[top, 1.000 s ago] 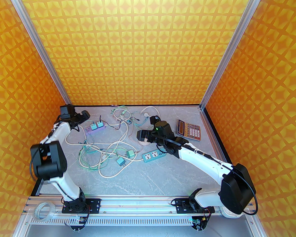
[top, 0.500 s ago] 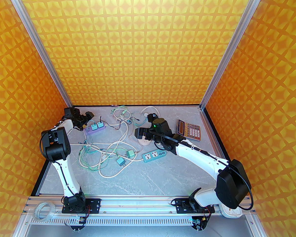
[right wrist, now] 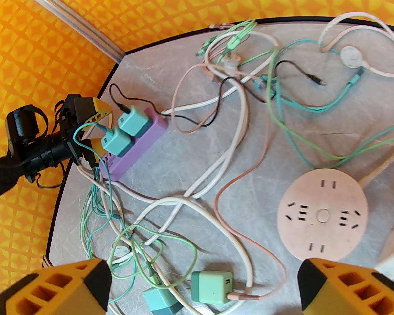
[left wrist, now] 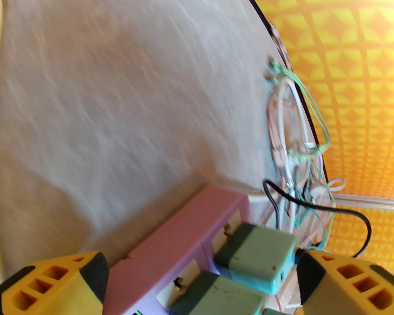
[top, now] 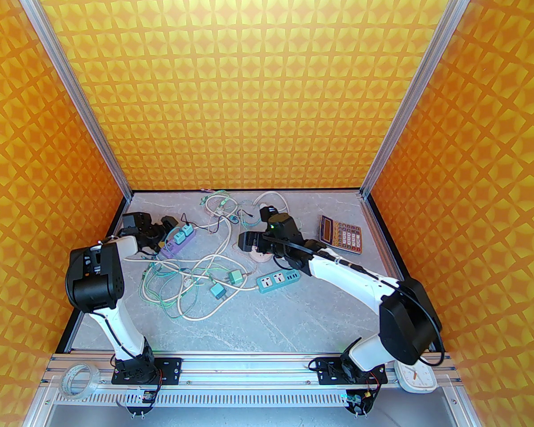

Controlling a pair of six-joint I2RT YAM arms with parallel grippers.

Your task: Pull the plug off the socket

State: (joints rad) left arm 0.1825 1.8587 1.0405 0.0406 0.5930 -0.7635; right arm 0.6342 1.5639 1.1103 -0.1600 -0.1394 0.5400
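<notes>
On the near rail a roll of clear tape (top: pixel 79 380) is seen at the left and a white clock (top: pixel 416 376) at the right. Farther in, on the table (top: pixel 293 323), a teal power strip (top: pixel 278 280) is laid with its outlets unoccupied, beside two loose teal chargers (top: pixel 236 276) among tangled cables (top: pixel 182 292). Beyond it the right gripper (right wrist: pixel 203 284) is held above the table with its jaws wide open, and a round pink socket (right wrist: pixel 322 214) is seen below it. At the far left a purple power strip (right wrist: pixel 134 144) is found with two teal plugs (right wrist: pixel 116 141) seated in it. The left gripper (left wrist: pixel 200 274) is set at its end, jaws open, with strip and plugs between the fingers; contact cannot be told. A calculator (top: pixel 341 234) is laid at the far right.
</notes>
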